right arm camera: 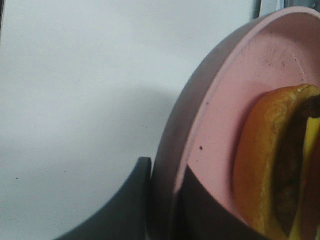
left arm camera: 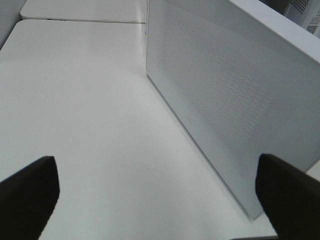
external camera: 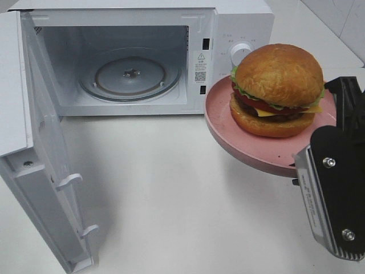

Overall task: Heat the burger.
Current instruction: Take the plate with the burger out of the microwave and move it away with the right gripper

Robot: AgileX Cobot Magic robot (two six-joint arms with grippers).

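The burger [external camera: 278, 88], with a golden bun, lettuce, tomato and cheese, sits on a round pink plate [external camera: 251, 151]. The plate hangs above the table in front of the microwave's control panel. My right gripper [external camera: 302, 165] is shut on the plate's near rim. In the right wrist view its fingers [right arm camera: 125, 210] pinch the rim of the plate [right arm camera: 225, 100], one above and one below, with the burger [right arm camera: 260, 165] just beyond. My left gripper [left arm camera: 160, 200] stands open and empty beside the outer face of the microwave door [left arm camera: 225, 100]. It is out of the high view.
The white microwave [external camera: 239, 17] stands at the back with its door [external camera: 40, 171] swung wide to the left. Its glass turntable [external camera: 130, 74] is bare. White tabletop [external camera: 171, 188] stretches in front of it.
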